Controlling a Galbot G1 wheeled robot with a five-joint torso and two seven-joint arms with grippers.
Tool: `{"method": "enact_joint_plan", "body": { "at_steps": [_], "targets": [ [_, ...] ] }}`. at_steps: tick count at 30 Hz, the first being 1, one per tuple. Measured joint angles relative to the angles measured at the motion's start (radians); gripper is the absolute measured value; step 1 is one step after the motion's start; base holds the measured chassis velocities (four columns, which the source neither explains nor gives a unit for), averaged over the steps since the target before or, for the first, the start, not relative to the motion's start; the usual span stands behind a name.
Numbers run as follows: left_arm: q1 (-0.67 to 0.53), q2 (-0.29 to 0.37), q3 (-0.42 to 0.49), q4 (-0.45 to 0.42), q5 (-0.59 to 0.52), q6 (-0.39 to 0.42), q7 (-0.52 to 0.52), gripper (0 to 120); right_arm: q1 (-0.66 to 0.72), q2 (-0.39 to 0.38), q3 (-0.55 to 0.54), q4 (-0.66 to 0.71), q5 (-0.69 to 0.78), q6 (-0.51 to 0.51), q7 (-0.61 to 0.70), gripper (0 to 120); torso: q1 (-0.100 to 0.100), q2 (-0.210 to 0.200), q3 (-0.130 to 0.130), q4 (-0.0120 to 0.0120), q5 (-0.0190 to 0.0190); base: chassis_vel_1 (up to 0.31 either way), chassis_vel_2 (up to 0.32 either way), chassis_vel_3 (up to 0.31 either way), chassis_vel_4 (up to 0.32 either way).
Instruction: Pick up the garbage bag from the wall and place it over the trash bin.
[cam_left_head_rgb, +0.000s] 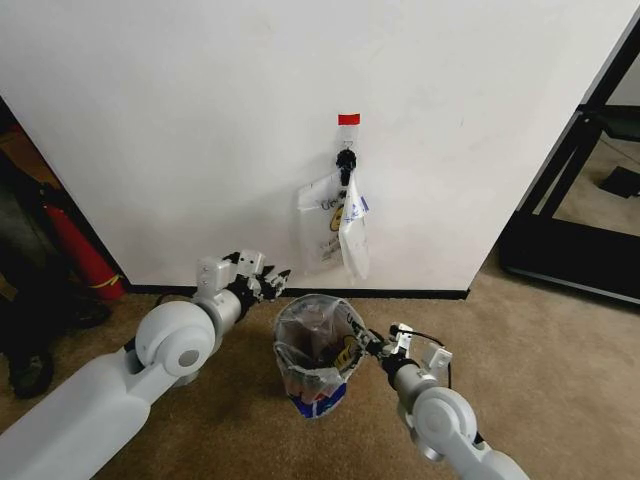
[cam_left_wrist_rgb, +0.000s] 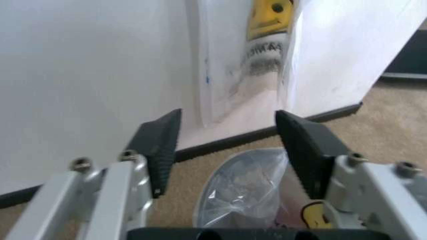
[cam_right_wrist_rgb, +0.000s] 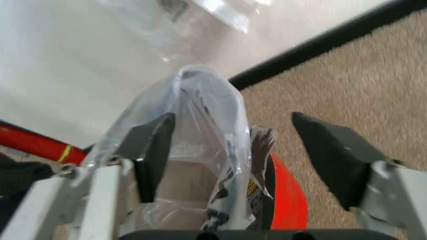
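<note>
A translucent garbage bag (cam_left_head_rgb: 312, 352) already lines the trash bin (cam_left_head_rgb: 316, 398), its plastic folded over the rim, so the placing looks largely done. What remains, as far as can be judged, is at most some tidying of the bag's edge and pulling the arms clear. More bags of the same kind (cam_left_head_rgb: 335, 228) hang from the small black hook (cam_left_head_rgb: 346, 160) on the wall (cam_left_head_rgb: 200, 120), just below a red tape mark (cam_left_head_rgb: 348, 119) and beyond the bin.

The left hand (cam_left_head_rgb: 262, 279) sits just left of the bin's far rim, near the black baseboard, with the arm reaching forward from the near left. Its fingers are spread wide and hold nothing; the left wrist view looks between them at the hanging bags and the lined bin below.

The right hand (cam_left_head_rgb: 372, 345) is at the bin's right rim, the forearm coming in from the near right. Its fingers are also spread, with the bag's plastic bunched up against one of them, not pinched. A red fire extinguisher (cam_left_head_rgb: 82, 252) leans by the wall at far left, well apart from the bin.
</note>
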Motion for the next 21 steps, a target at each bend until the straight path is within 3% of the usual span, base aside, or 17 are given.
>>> {"method": "enact_joint_plan", "body": {
  "at_steps": [3, 5, 6, 7, 9, 12, 14, 15, 20, 21],
  "targets": [
    [0.073, -0.013, -0.036, -0.009, 0.076, -0.076, 0.02, 71, -0.046, -0.016, 0.019, 0.039, -0.056, 0.023, -0.034, 81, 0.0, 0.0, 0.0, 0.0002, -0.0002, 0.0, 0.0, 0.0, 0.0],
    [0.164, -0.041, -0.095, 0.0, 0.173, -0.209, 0.048, 80, -0.086, -0.027, 0.039, 0.07, -0.139, 0.063, -0.069, 89, 0.0, 0.0, 0.0, -0.0003, -0.0001, 0.0, 0.0, 0.0, 0.0],
    [0.164, -0.041, -0.095, 0.0, 0.173, -0.209, 0.048, 80, -0.086, -0.027, 0.039, 0.07, -0.139, 0.063, -0.069, 89, 0.0, 0.0, 0.0, -0.0003, -0.0001, 0.0, 0.0, 0.0, 0.0],
    [0.233, -0.064, -0.143, 0.029, 0.269, -0.329, 0.076, 86, -0.111, -0.029, 0.058, 0.088, -0.196, 0.089, -0.089, 95, 0.0, 0.0, 0.0, -0.0002, -0.0001, 0.0, 0.0, 0.0, 0.0],
    [0.333, -0.096, -0.216, 0.066, 0.379, -0.464, 0.116, 94, -0.157, -0.028, 0.105, 0.121, -0.275, 0.114, -0.12, 100, 0.0, 0.0, 0.0, 0.0003, -0.0002, 0.0, 0.0, 0.0, 0.0],
    [0.431, -0.131, -0.283, 0.085, 0.442, -0.573, 0.154, 99, -0.213, -0.016, 0.167, 0.146, -0.393, 0.172, -0.162, 100, 0.0, 0.0, 0.0, 0.0004, -0.0002, 0.0, 0.0, 0.0, 0.0],
    [0.523, -0.205, -0.354, 0.116, 0.531, -0.683, 0.193, 100, -0.289, 0.031, 0.265, 0.143, -0.606, 0.302, -0.23, 100, 0.0, 0.0, 0.0, 0.0002, -0.0001, 0.0, 0.0, 0.0, 0.0],
    [0.523, -0.205, -0.354, 0.116, 0.531, -0.683, 0.193, 100, -0.289, 0.031, 0.265, 0.143, -0.606, 0.302, -0.23, 100, 0.0, 0.0, 0.0, 0.0002, -0.0001, 0.0, 0.0, 0.0, 0.0],
    [0.679, -0.375, -0.431, 0.107, 0.582, -0.778, 0.221, 98, -0.45, 0.129, 0.369, 0.165, -0.756, 0.456, -0.302, 100, 0.0, 0.0, 0.0, 0.0002, -0.0003, 0.0, 0.0, 0.0, 0.0],
    [0.69, -0.384, -0.435, 0.103, 0.586, -0.786, 0.224, 98, -0.464, 0.135, 0.375, 0.168, -0.763, 0.468, -0.306, 100, 0.0, 0.0, 0.0, 0.0002, -0.0003, 0.0, 0.0, 0.0, 0.0]
  ]
}}
